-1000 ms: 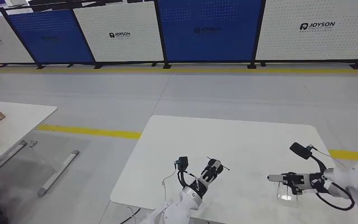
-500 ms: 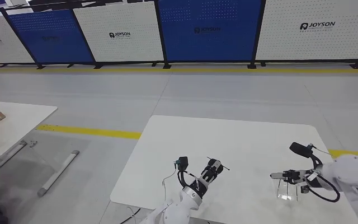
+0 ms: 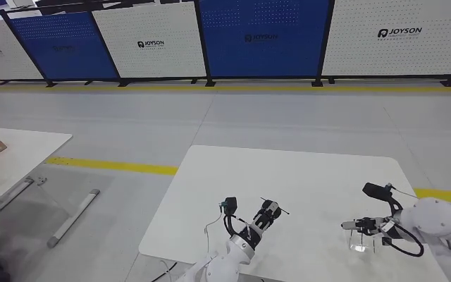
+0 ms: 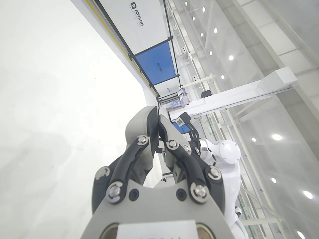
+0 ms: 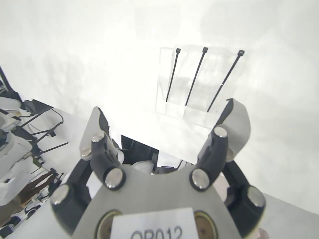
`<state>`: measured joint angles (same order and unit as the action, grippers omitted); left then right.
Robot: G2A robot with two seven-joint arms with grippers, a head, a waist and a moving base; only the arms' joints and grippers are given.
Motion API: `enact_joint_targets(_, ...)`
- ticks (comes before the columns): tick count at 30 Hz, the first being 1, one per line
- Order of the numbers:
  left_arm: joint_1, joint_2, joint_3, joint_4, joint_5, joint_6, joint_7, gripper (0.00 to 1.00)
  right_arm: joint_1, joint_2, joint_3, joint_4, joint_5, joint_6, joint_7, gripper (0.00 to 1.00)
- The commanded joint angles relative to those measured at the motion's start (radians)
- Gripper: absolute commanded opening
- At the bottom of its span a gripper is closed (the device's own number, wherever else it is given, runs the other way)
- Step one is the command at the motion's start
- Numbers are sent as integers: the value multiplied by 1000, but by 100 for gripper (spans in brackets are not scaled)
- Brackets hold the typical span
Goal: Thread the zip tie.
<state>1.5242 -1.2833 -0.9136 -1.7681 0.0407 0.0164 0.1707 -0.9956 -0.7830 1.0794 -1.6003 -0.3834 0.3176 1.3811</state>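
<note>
Ties (image 5: 195, 77) are laid apart in a tray (image 5: 174, 112) at 4 o'clock for easy picking. The right claw (image 5: 164, 105) is spread wide with nothing in it. One tie (image 3: 285, 210) is pinched by the left claw (image 4: 157, 115).

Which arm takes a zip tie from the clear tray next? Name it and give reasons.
Right, probably. The right hand is open, the clear tray and its three zip ties just beyond it. The left hand is shut on another zip tie, far from the tray.
</note>
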Motion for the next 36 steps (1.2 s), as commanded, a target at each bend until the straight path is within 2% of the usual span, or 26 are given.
enact_joint_targets(1, 0, 0, 0, 0, 0, 0, 0, 0, 0, -1, 3, 0, 11, -17, -9, 100)
enact_joint_targets(7, 0, 0, 0, 0, 0, 0, 0, 0, 0, -1, 3, 0, 11, -17, -9, 100)
enact_joint_targets(11, 0, 0, 0, 0, 0, 0, 0, 0, -18, -1, 7, 16, 23, -40, -48, 100)
enact_joint_targets(12, 0, 0, 0, 0, 0, 0, 0, 0, -19, -1, 10, 17, 24, -41, -49, 90)
enact_joint_targets(13, 0, 0, 0, 0, 0, 0, 0, 0, -22, -1, 13, 17, 25, -42, -49, 72)
enact_joint_targets(14, 0, 0, 0, 0, 0, 0, 0, 0, -25, 1, 19, 16, 27, -41, -51, 60)
enact_joint_targets(16, 0, 0, 0, 0, 0, 0, 0, 0, -35, 4, 35, 9, 31, -36, -56, 48)
enact_joint_targets(18, 0, 0, 0, 0, 0, 0, 0, 0, -48, 10, 54, -3, 27, -37, -49, 45)
enact_joint_targets(21, 0, 0, 0, 0, 0, 0, 0, 0, -63, 16, 72, -17, 3, -15, -32, 35)
enact_joint_targets(25, 0, 0, 0, 0, 0, 0, 0, 0, -66, 16, 64, -13, -19, 22, -27, 32)
enact_joint_targets(33, 0, 0, 0, 0, 0, 0, 0, 0, -23, -4, 28, 64, -30, 22, -17, 22)
enact_joint_targets(36, 0, 0, 0, 0, 0, 0, 0, 0, -5, -14, 12, 91, -35, 22, -10, 22)
